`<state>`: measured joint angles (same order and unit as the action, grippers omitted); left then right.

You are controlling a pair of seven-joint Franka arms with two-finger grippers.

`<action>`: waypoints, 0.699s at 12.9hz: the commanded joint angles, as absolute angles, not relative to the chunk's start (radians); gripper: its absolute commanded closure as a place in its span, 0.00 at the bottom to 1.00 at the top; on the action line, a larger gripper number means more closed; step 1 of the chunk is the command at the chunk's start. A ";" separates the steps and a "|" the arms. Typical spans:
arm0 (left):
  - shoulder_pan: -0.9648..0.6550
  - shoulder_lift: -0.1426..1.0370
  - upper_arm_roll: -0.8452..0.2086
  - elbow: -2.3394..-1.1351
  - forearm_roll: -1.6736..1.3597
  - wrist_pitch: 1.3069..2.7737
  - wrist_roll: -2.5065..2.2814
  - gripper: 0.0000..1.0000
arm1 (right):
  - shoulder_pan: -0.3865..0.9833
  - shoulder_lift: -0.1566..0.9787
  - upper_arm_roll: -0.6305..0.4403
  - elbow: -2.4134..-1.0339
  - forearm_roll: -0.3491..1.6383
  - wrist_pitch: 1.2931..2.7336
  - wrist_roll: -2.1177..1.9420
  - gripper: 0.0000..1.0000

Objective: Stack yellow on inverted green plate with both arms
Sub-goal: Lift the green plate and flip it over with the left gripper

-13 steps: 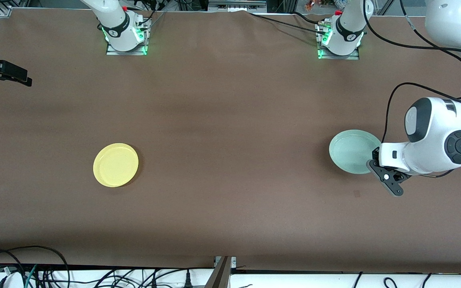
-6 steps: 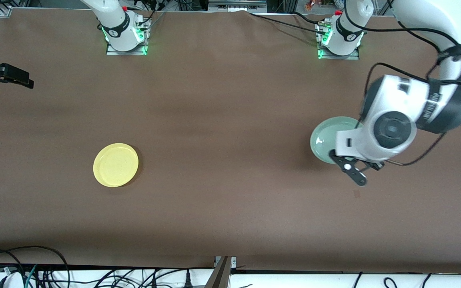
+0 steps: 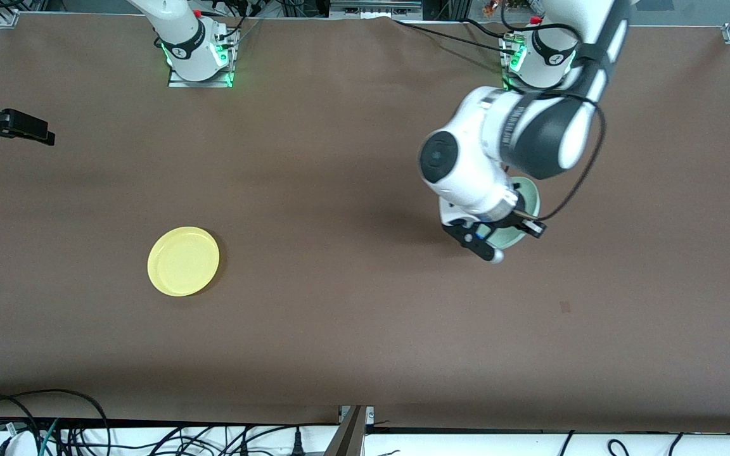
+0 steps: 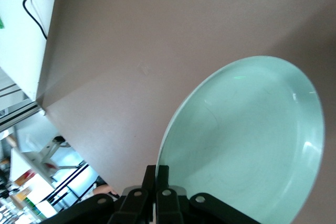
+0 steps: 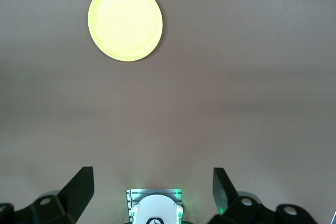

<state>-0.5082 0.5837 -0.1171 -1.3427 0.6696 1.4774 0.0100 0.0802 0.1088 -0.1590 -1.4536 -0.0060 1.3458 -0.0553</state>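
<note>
Green plate (image 3: 525, 218) hangs in my left gripper (image 3: 490, 239), lifted off the brown table (image 3: 339, 316) and tilted steeply, so that from the front camera most of it hides under my own white wrist. My fingers (image 4: 156, 182) are pinched tight on its rim (the left wrist camera shows them pressed together at the edge, with the pale mint hollow (image 4: 247, 145) fanning out from them). I hold it above the table toward the left arm's end, not far from my left base (image 3: 539, 60), and well apart from the yellow plate (image 3: 183, 261). That yellow plate lies flat on the table, rim up, toward the right arm's end, and nearer to the front camera than the green plate's spot. My right gripper (image 5: 152, 192) waits high at the right arm's end, its jaws spread wide and holding nothing; its wrist camera looks down on the yellow plate (image 5: 125, 22).
</note>
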 commanded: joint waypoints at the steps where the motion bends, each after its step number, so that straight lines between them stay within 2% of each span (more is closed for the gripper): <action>1: -0.621 0.669 -0.097 -1.325 0.831 1.416 -0.162 1.00 | 0.066 0.120 -0.160 -1.454 -0.009 1.333 -0.066 0.00; 5: -0.755 0.816 -0.095 -1.322 1.001 1.264 -0.431 1.00 | 0.054 0.156 -0.160 -1.448 -0.005 1.338 -0.066 0.00; 9: -0.839 0.899 -0.055 -1.316 1.008 1.221 -0.593 1.00 | 0.052 0.178 -0.160 -1.460 -0.008 1.328 -0.067 0.00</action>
<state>-0.7954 0.8655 -0.0916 -1.3456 0.9809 1.2534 -0.5517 0.0623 0.1763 -0.1629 -1.4564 -0.0063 1.3417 -0.0553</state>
